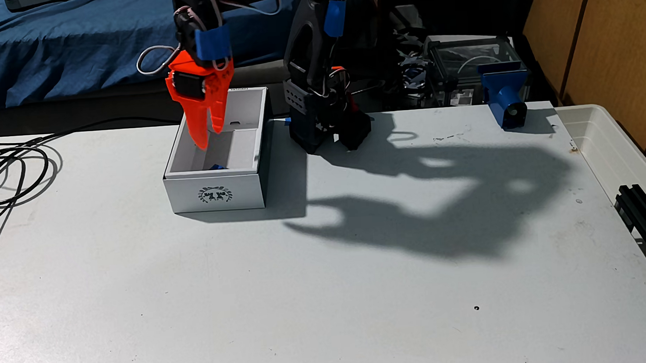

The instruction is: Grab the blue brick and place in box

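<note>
The orange gripper [210,138] hangs tips-down over the open top of the box [215,193], its two fingers parted by a narrow gap and holding nothing; the longer finger [198,123] reaches down in front of the box's white inner back wall, while the shorter one sits just to its right in the fixed view. The blue brick [217,166] lies inside the box on its floor, against the near wall, with only a small blue part showing above the front rim, well below the fingertips and apart from them. The box is white cardboard with a dark wreath-like emblem on its front face, and stands on the pale table [319,288]. To its right stands the arm's black base [322,128], and the arm's broad shadow spreads across the tabletop. A coiled black cable [15,178] lies at the table's left edge, and a blue clamp-like block [506,95] sits at the far right edge.
</note>
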Robot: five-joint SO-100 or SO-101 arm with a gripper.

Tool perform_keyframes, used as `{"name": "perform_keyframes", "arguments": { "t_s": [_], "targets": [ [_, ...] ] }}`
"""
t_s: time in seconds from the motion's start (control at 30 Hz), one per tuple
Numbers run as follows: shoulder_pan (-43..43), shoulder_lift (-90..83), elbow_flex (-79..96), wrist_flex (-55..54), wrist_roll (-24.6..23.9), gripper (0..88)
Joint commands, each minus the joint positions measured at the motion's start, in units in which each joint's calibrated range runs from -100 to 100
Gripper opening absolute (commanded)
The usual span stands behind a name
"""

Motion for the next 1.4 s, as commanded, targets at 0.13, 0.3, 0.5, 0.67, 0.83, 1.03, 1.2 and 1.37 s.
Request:
{"name": "perform_keyframes", "arguments": {
  "t_s": [0.13, 0.3, 0.5, 0.67, 0.83, 1.03, 1.2, 1.37],
  "targets": [
    [-12.14, -1.76, -4.14, 0.19, -0.35, 15.0],
    [-20.91, -1.76, -5.47, -0.68, -1.93, 15.0],
    [-29.45, -1.59, -13.36, -0.76, -7.82, 11.4],
    [-34.8, -1.25, -17.27, -0.76, -11.29, 5.0],
    [-38.15, -1.59, -17.53, -0.76, -13.76, 2.2],
    [-40.0, -1.68, -17.53, 0.19, -15.03, 0.6],
    [-39.93, -1.76, -16.65, 0.45, -16.18, 0.6],
    [-39.93, -1.68, -14.52, 2.77, -19.71, 0.6]
  ]
}}
